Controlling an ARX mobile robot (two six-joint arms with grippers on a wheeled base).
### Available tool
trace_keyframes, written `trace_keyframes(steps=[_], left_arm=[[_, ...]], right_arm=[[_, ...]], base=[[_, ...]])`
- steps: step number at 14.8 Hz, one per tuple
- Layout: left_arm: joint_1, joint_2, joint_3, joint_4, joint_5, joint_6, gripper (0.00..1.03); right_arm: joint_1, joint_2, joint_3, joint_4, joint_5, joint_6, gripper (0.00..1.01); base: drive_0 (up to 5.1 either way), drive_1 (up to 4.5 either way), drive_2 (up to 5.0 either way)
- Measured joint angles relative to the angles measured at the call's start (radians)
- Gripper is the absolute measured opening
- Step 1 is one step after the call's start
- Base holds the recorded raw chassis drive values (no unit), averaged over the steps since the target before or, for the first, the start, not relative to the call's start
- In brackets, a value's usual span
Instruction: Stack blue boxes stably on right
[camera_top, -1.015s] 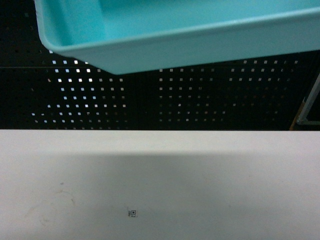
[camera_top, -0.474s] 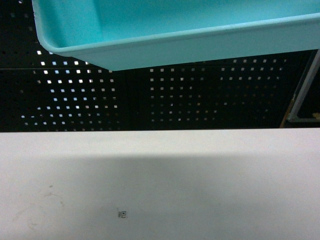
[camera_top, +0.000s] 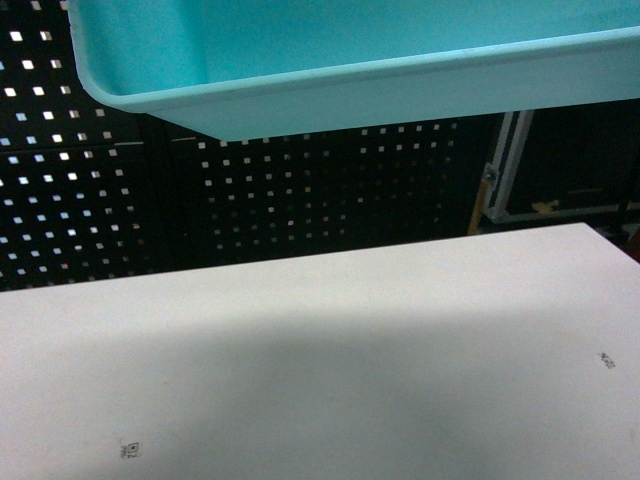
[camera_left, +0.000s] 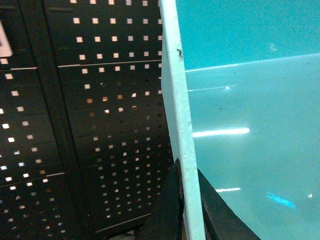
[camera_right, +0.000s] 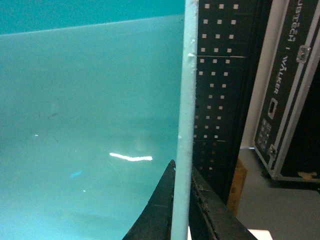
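Head view: blue box (camera_top: 380, 70) aloft, long axis left-right; left gripper (camera_left: 187, 210), right gripper (camera_right: 181, 210) jaws clamp opposite end rims.

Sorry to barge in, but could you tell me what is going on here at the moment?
The robot is holding a pale blue box in the air above a white table. The left pincer is clamped on one rim and the right pincer on the opposite rim. No second box is in view.

Box (camera_top: 350, 70) above table (camera_top: 330, 360)
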Motion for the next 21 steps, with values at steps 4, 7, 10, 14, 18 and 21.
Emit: trace_keyframes(steps=[4, 7, 10, 14, 18, 21], left_arm=[[0.000, 0.000, 0.000, 0.000, 0.000, 0.001, 0.02], [0.000, 0.000, 0.000, 0.000, 0.000, 0.001, 0.02], [0.000, 0.000, 0.000, 0.000, 0.000, 0.001, 0.02], [0.000, 0.000, 0.000, 0.000, 0.000, 0.001, 0.02], [0.000, 0.000, 0.000, -0.001, 0.000, 0.001, 0.02], [0.000, 0.000, 0.000, 0.000, 0.000, 0.001, 0.02]], right_arm=[[0.000, 0.000, 0.000, 0.000, 0.000, 0.000, 0.07], [0.000, 0.000, 0.000, 0.000, 0.000, 0.000, 0.07], [0.000, 0.000, 0.000, 0.001, 0.000, 0.000, 0.07], [0.000, 0.000, 0.000, 0.001, 0.000, 0.000, 0.07], [0.000, 0.000, 0.000, -0.001, 0.000, 0.000, 0.07], [0.000, 0.000, 0.000, 0.000, 0.000, 0.000, 0.07]], base=[[-1.4, -1.38, -1.4], [-1.4, -1.44, -1.4], [-1.5, -1.55, -1.5], [-1.6, -1.58, -1.6], [-1.5, -1.53, -1.5], [-1.5, -1.55, -1.5]])
